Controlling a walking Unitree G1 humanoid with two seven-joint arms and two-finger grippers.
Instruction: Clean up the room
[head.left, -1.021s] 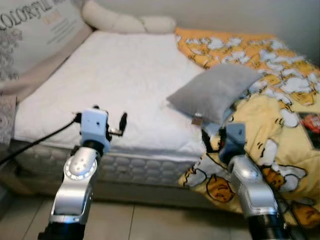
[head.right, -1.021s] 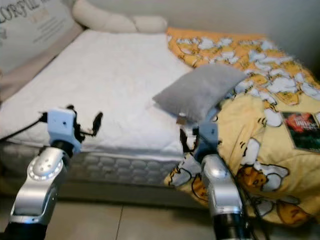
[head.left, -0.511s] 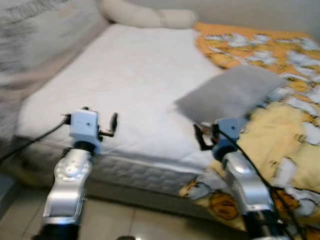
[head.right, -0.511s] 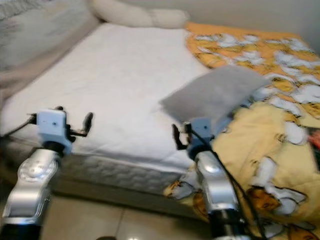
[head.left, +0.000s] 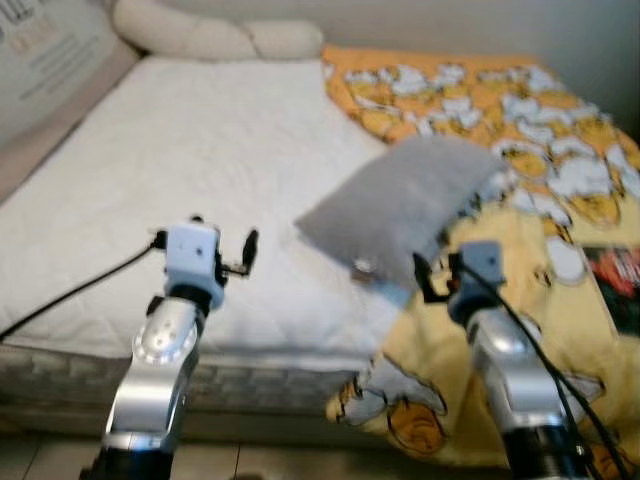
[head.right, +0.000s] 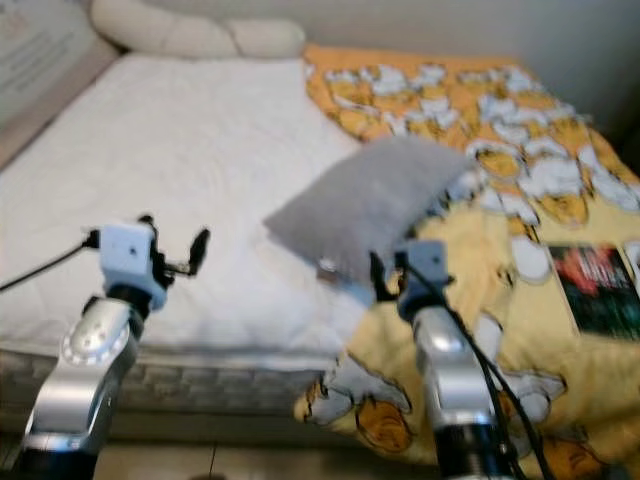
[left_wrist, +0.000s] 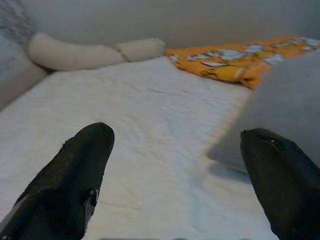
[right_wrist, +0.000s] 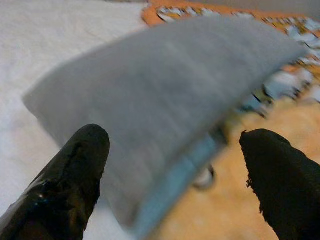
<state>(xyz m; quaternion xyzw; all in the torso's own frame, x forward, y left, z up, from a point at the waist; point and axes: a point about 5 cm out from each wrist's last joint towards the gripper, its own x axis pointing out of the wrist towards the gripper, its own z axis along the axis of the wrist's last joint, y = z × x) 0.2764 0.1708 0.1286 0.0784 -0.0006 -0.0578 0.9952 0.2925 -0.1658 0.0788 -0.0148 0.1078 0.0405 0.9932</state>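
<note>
Blurred bed (head.left: 200, 170): both right gripper (right_wrist: 172, 165) and left gripper (left_wrist: 175, 175) spread, grey pillow (head.left: 400, 205) ahead.

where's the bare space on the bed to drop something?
Bare patch: the white mattress, bordered by the cream bolster at the head, the grey pillow and the yellow duck blanket on the right. Left gripper hovers over its near edge. Crowded: the blanket side, with pillow, a dark packet, and right gripper.

You see a plain grey pillow (head.left: 400, 205), a white quilted mattress (head.left: 170, 190), a yellow-orange blanket (head.left: 540, 150) printed with white cartoon figures, and a cream bolster (head.left: 215, 38)
</note>
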